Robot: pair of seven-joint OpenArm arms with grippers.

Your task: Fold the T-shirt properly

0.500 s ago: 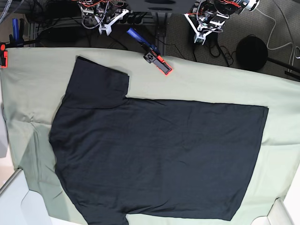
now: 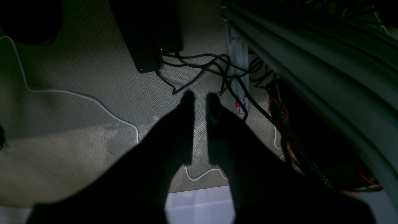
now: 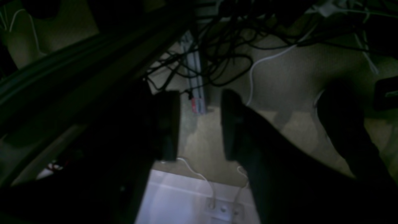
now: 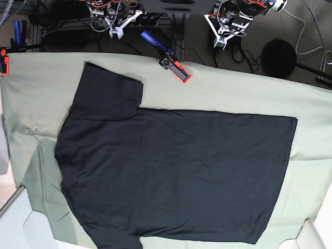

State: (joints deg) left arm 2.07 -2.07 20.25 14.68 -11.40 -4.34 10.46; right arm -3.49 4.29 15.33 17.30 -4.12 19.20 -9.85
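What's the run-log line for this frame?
T-shirt: flat, unfolded on green sheet | left end effector: narrow gap, empty, off table | right end effector: open, empty, off table

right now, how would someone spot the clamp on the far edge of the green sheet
Find the pale green sheet under the black T-shirt. On its far edge, just past the shirt's sleeve, lies the clamp. Its blue handle and orange-red jaw make it easy to spot there.

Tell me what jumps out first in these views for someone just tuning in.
The big black T-shirt dominates, spread flat and unfolded across the pale green sheet, neck end at the base view's left. An orange-and-blue clamp sits on the sheet's far edge. Both arms are parked beyond it, over the floor: the left pincer nearly closed and empty, the right pincer open and empty.
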